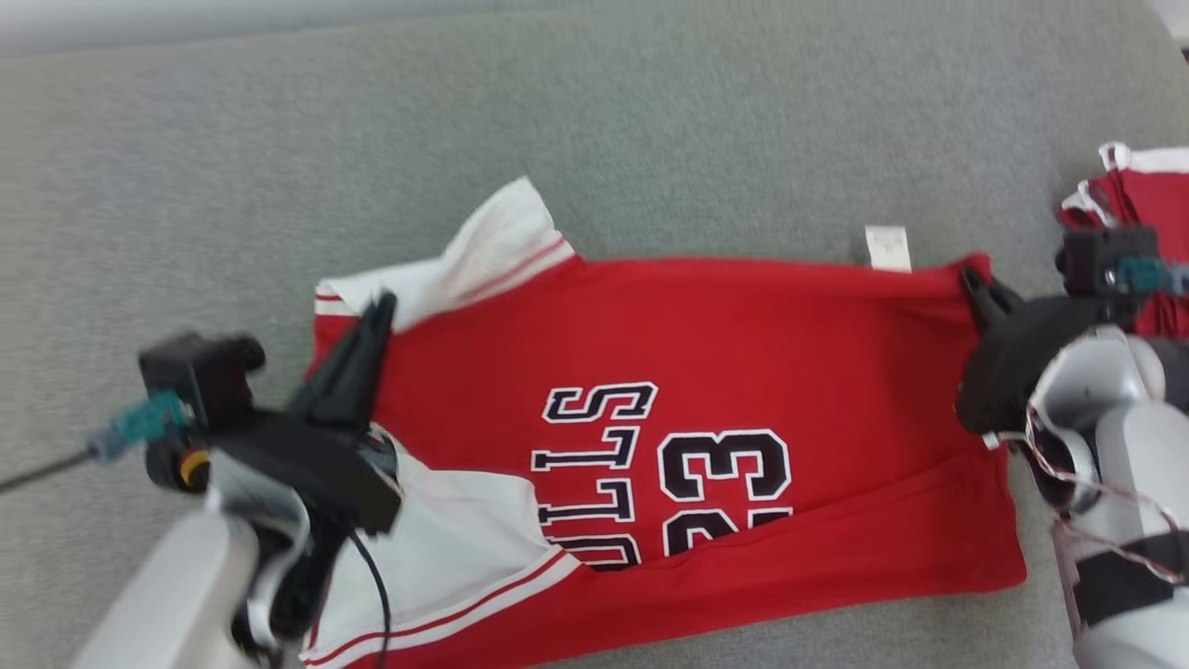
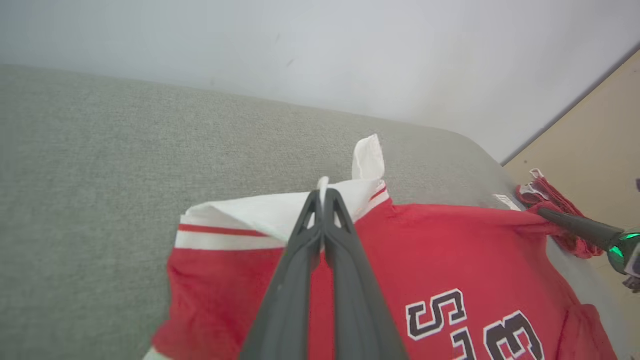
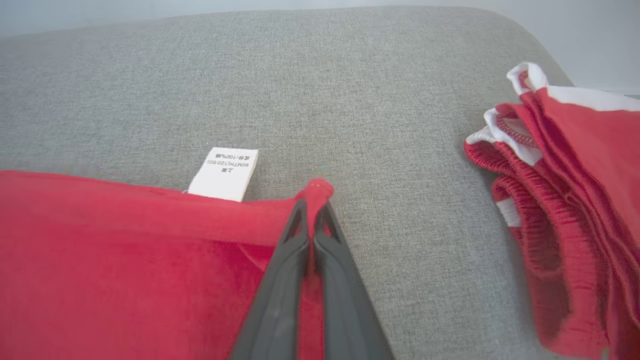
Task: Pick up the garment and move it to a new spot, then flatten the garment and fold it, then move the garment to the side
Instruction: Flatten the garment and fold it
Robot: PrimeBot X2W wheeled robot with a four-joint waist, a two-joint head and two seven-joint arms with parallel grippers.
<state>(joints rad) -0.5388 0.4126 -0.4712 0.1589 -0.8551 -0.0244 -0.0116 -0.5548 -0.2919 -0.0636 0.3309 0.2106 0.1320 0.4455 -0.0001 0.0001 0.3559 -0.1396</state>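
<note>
The garment point(image 1: 743, 353) is a red jersey with white sleeves and dark lettering, spread across the grey cushion point(image 1: 464, 139). My left gripper point(image 1: 383, 305) is shut on the white sleeve fabric at the jersey's left end; the left wrist view shows its tips point(image 2: 323, 194) pinching that white cloth point(image 2: 280, 212). My right gripper point(image 1: 973, 279) is shut on the red far right corner of the garment; in the right wrist view the corner point(image 3: 320, 189) bunches between its tips point(image 3: 311, 210). A white care label point(image 3: 224, 173) sticks out from the far edge.
A second bundle of red and white cloth point(image 1: 1147, 200) lies bunched at the cushion's right end, close to my right arm; it is the red and white cloth point(image 3: 575, 210) in the right wrist view. Bare grey cushion stretches beyond the jersey. A pale wall point(image 2: 350, 55) rises behind.
</note>
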